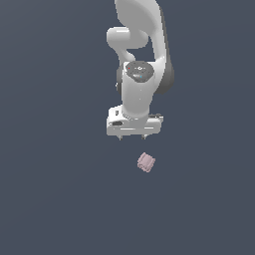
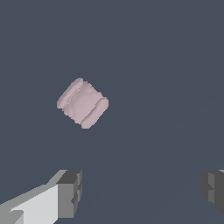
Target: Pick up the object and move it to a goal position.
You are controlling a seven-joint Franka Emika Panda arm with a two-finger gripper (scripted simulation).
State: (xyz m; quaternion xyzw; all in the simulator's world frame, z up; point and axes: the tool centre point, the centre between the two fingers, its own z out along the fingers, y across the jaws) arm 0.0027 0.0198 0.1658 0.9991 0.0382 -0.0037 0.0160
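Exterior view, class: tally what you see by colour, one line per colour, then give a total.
Pale pink: 1, the object
White: 1, the robot arm with its gripper
Total: 2

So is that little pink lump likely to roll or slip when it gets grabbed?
The pink lump looks blocky with ridged sides, so it probably sits rather than rolls. The ridges may help grip. It is far smaller than the open tool, so an off-centre pinch could twist it.
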